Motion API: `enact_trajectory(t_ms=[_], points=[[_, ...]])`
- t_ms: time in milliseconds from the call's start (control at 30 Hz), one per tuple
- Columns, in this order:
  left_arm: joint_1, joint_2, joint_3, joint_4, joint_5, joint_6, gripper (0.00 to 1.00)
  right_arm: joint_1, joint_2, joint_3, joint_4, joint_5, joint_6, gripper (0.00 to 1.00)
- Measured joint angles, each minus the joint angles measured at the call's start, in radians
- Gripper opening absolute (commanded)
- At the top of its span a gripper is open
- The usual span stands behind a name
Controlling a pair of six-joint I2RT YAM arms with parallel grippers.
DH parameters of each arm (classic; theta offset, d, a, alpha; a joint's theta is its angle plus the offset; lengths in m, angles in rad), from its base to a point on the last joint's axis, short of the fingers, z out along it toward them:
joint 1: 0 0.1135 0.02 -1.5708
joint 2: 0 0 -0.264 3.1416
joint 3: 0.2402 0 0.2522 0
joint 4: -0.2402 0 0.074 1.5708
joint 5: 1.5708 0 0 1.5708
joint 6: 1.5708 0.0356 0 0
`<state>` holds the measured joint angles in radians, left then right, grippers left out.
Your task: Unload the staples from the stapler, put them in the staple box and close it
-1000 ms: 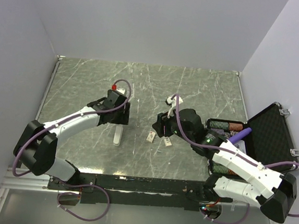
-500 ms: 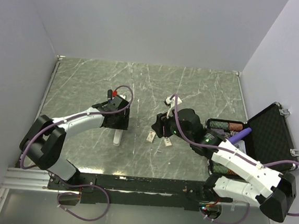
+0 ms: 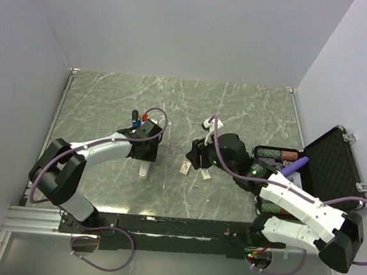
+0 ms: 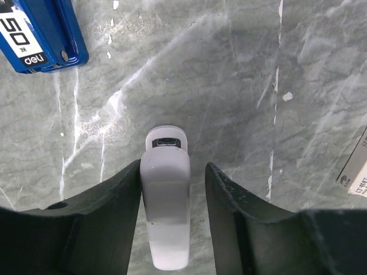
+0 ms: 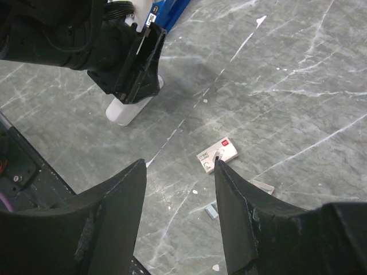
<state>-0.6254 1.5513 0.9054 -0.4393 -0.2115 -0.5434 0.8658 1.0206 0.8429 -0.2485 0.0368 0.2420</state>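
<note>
Straddling a white oblong piece on the counter, the left gripper has its jaws spread, one touching, probably lining up a pinch. The stapler lies at 11 o'clock. The right gripper waits with jaws spread and empty.

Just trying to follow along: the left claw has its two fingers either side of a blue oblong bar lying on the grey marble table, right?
Not quite. Between the fingers of the left claw lies a whitish-grey oblong bar, not a blue one, on the grey marble table. The blue stapler body lies apart from it, as the left wrist view shows.
</note>
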Motion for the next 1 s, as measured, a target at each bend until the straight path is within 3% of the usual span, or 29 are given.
enact_trajectory(t_ms=[333, 433, 533, 767, 1000], points=[[-0.024, 0.0, 0.016, -0.039, -0.051, 0.003, 0.4, 0.0, 0.004, 0.0, 0.0, 0.0, 0.0, 0.58], [-0.03, 0.0, 0.02, -0.05, -0.063, 0.003, 0.29, 0.0, 0.004, 0.0, 0.0, 0.0, 0.0, 0.59], [-0.037, 0.0, 0.023, -0.058, -0.071, 0.004, 0.01, 0.0, 0.004, -0.001, 0.0, 0.0, 0.0, 0.58], [-0.056, -0.01, 0.032, -0.069, -0.038, 0.016, 0.01, 0.0, 0.003, -0.002, -0.005, 0.01, -0.002, 0.59], [-0.072, -0.125, 0.059, -0.066, 0.088, 0.072, 0.01, -0.006, -0.04, -0.002, -0.054, 0.021, -0.029, 0.59]])
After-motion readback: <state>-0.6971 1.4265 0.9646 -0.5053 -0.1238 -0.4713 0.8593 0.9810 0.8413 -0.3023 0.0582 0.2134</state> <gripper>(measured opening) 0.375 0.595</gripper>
